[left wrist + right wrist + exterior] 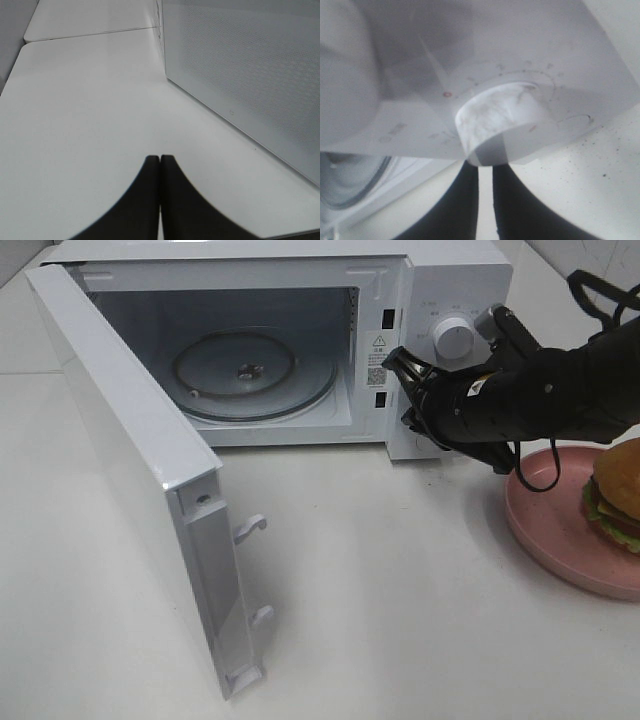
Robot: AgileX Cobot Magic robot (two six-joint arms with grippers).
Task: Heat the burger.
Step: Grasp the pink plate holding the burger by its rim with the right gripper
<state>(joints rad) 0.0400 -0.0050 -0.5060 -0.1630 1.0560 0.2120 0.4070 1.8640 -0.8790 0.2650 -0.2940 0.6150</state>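
Burger (616,495) sits apart from right hand (405,390).

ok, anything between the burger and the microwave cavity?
Nothing fixed. The microwave door is swung wide open, and no object lies on the table between the burger on its plate and the cavity. Only the right gripper, at the control panel, and its arm cross that path.

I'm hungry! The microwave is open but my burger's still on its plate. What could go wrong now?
The right gripper sits close to a knob on the microwave and might nudge it. Its arm passes close by the pink plate, so pulling back could bump the burger. The open door sticks far out and could get knocked.
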